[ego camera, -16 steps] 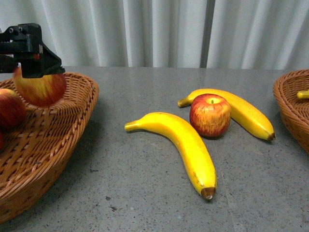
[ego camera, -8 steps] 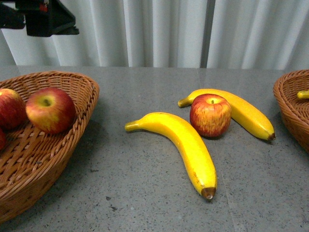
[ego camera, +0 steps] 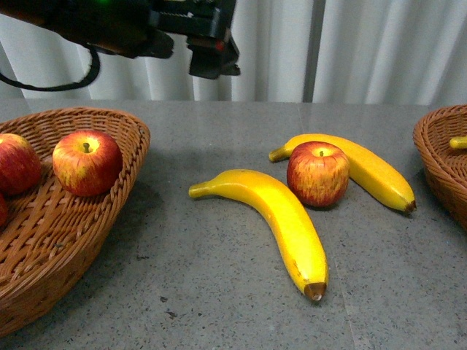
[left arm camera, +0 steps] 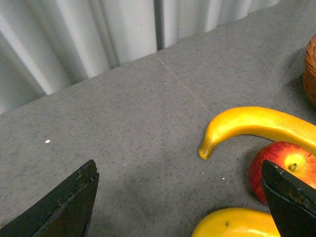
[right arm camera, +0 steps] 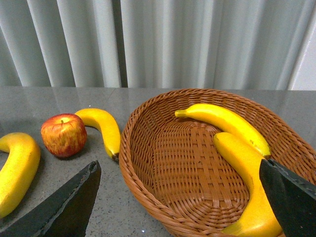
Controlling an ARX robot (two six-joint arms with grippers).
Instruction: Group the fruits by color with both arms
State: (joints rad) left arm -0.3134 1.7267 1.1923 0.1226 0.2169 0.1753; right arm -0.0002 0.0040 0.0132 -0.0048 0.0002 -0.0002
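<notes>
A red apple point(ego camera: 317, 173) sits mid-table between two yellow bananas: a near one point(ego camera: 273, 219) and a far one point(ego camera: 365, 168) touching it. My left gripper point(ego camera: 213, 58) hangs open high above the table, left of these fruits. In the left wrist view the same apple point(left arm camera: 284, 165) and far banana point(left arm camera: 256, 123) lie ahead of the open, empty left gripper point(left arm camera: 180, 202). At least three apples point(ego camera: 87, 162) point(ego camera: 16, 164) rest in the left basket point(ego camera: 124, 131). My right gripper point(right arm camera: 180, 202) is open over the right basket point(right arm camera: 133, 148), which holds two bananas point(right arm camera: 227, 121) point(right arm camera: 247, 173).
The right basket's rim point(ego camera: 430, 157) shows at the front view's right edge, with a banana tip point(ego camera: 458, 143) inside. White curtains close off the back of the grey table point(ego camera: 219, 292). The right arm is out of the front view.
The left gripper let go of an apple in the left basket, rose, and swung right over the table. The apple settled slightly rightward in the basket.
</notes>
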